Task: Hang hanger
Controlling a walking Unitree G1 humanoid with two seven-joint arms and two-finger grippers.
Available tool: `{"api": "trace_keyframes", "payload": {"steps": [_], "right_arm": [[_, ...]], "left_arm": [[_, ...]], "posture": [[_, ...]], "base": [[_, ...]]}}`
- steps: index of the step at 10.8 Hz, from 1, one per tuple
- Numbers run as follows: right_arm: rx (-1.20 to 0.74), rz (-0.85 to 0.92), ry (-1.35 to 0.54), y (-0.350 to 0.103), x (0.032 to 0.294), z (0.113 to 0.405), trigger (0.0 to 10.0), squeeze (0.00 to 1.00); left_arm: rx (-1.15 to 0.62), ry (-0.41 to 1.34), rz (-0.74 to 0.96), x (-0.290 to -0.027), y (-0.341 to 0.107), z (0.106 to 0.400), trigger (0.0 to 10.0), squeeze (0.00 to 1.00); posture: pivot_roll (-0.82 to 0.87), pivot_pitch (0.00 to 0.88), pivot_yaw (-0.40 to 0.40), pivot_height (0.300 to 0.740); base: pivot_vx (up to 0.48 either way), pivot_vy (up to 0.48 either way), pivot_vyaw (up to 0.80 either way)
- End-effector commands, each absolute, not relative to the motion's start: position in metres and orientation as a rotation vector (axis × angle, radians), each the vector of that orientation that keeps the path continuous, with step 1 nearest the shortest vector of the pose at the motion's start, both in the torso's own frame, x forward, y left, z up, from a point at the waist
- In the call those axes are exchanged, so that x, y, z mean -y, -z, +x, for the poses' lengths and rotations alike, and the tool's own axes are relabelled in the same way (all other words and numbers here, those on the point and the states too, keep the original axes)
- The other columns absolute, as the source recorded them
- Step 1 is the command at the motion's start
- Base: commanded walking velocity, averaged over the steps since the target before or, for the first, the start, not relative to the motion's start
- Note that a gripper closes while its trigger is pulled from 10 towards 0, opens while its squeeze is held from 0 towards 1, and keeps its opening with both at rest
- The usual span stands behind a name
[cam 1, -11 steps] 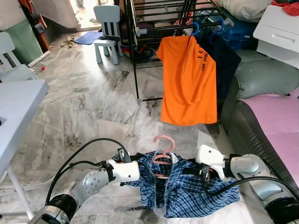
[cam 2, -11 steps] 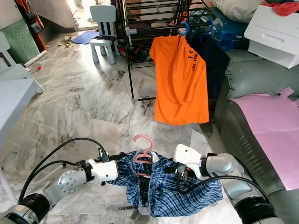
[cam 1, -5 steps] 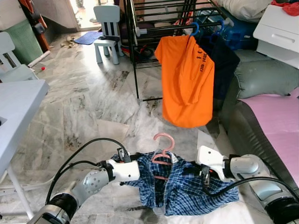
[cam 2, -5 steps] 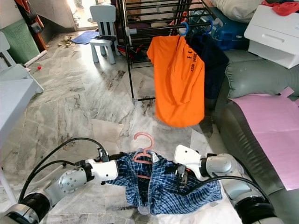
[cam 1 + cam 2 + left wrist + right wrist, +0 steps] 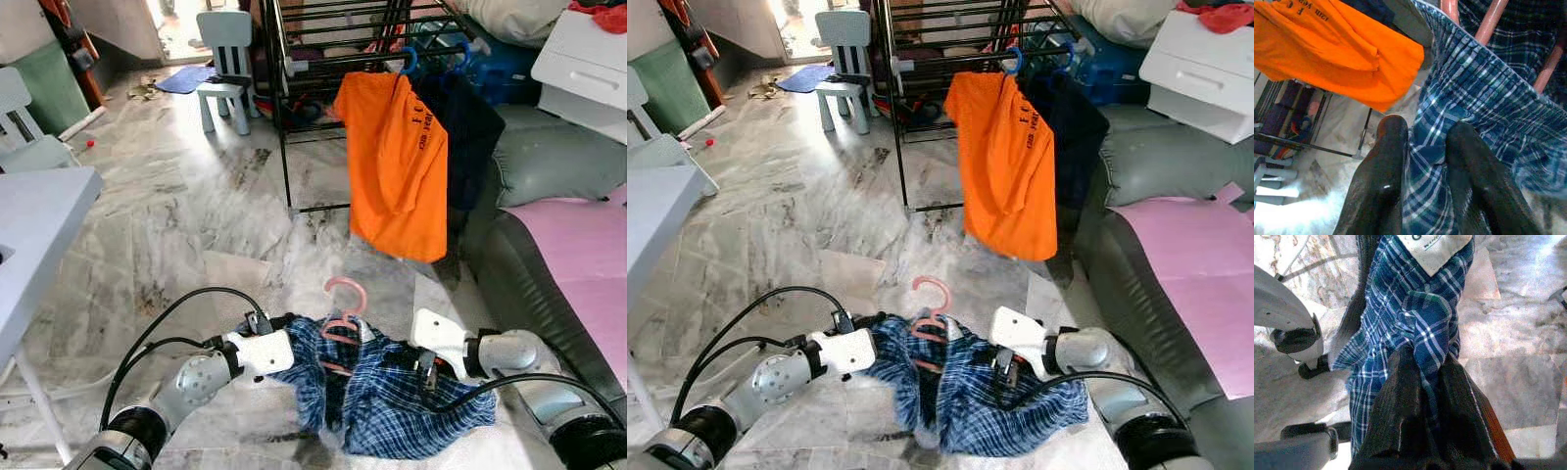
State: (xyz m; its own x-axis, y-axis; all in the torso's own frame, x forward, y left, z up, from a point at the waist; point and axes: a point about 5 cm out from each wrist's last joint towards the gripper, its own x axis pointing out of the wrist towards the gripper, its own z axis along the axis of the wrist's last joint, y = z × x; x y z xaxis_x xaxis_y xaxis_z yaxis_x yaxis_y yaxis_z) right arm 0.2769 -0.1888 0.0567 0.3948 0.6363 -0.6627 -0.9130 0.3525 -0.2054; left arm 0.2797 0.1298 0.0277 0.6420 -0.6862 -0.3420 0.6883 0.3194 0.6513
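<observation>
Left eye view: carrying stage, judging by the plaid shirt [image 5: 392,392] on its pink hanger [image 5: 342,318] slung low between both arms, near, well short of the far drying rack [image 5: 323,59]. Next: lifting the hook to a rail (beside the orange shirt [image 5: 402,166], probably). Left gripper [image 5: 1422,147] pinched nearly shut on cloth; right gripper [image 5: 1422,377] likewise clamped on a fold.

Woven plaid cloth shirt [image 5: 392,392], glossy marble floor [image 5: 186,215]
</observation>
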Motion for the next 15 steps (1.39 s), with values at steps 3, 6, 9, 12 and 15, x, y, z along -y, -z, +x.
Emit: {"api": "trace_keyframes", "payload": {"steps": [3,6,9,12,15], "right_arm": [[-0.489,-0.659,-0.896,-0.058,0.19,0.295,0.0,0.0],[-0.521,-0.484,-0.633,-0.043,0.186,0.305,0.0,0.0],[-0.571,-0.251,-0.216,-0.025,0.192,0.311,0.0,0.0],[-0.582,-0.241,0.035,-0.02,0.201,0.311,0.0,0.0],[-0.585,-0.241,0.028,-0.011,0.191,0.304,10.0,0.0]], "left_arm": [[-0.035,0.768,0.736,-0.14,-0.027,0.282,10.0,1.0],[-0.131,0.395,0.388,-0.157,-0.023,0.288,10.0,1.0],[-0.262,0.168,0.194,-0.173,-0.02,0.3,10.0,1.0],[-0.373,0.095,0.109,-0.181,-0.015,0.304,10.0,0.0],[-0.414,0.086,0.09,-0.175,-0.01,0.304,10.0,0.0]], "posture": [[-0.09,0.0,0.053,0.74],[-0.09,0.0,0.045,0.74],[-0.08,0.0,0.037,0.74],[-0.1,0.0,0.049,0.74],[-0.1,0.0,0.04,0.74]], "base": [[0.0,0.0,0.0],[0.0,0.0,0.0],[0.0,0.0,0.0],[0.0,0.0,0.0],[0.0,0.0,0.0]]}}
